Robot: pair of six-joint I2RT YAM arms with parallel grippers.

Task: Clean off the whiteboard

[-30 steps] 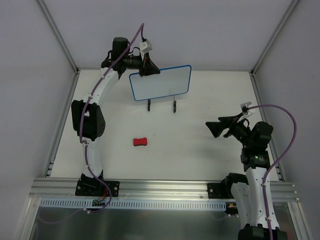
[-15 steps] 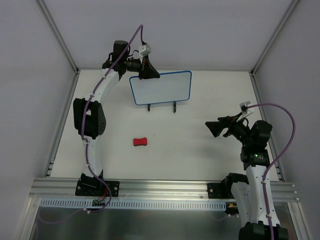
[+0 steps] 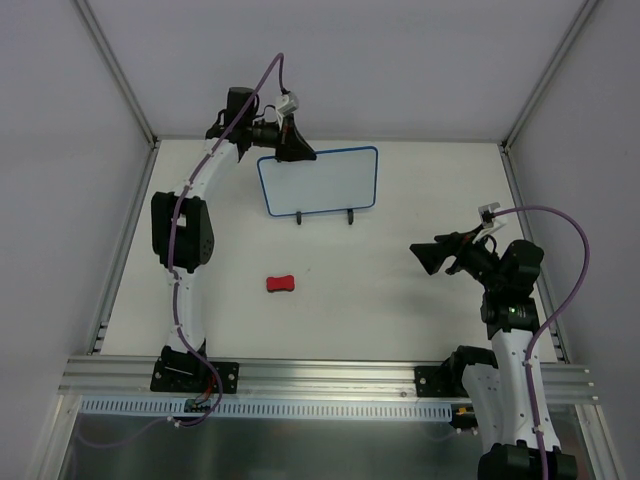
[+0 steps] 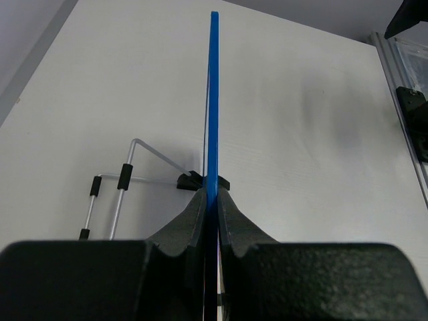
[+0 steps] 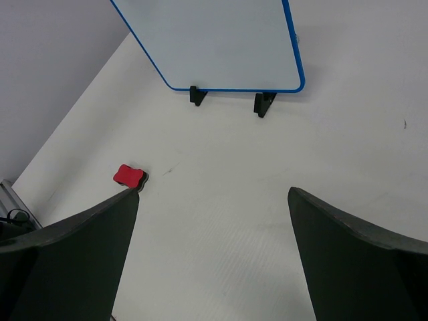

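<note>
The whiteboard (image 3: 320,182), white with a thin blue frame, stands upright at the back of the table with its bottom edge at the two black feet of the wire stand (image 3: 299,217). Its face (image 5: 214,43) looks blank in the right wrist view. My left gripper (image 3: 297,150) is shut on the board's top edge, a little left of its middle. The left wrist view shows the blue edge (image 4: 213,100) pinched between the left gripper's (image 4: 212,194) jaws. The red eraser (image 3: 281,284) lies flat on the table, untouched. My right gripper (image 3: 425,258) hovers open at the right, holding nothing.
The stand's wire legs (image 4: 124,184) stretch out behind the board. The eraser (image 5: 130,176) lies just beyond my right gripper's (image 5: 214,194) left fingertip in the right wrist view. Enclosure walls and an aluminium rail (image 3: 330,375) bound the table.
The left gripper has brought the whiteboard down and slightly left, so its bottom edge now meets the stand's feet. The right arm and the eraser have not moved.
</note>
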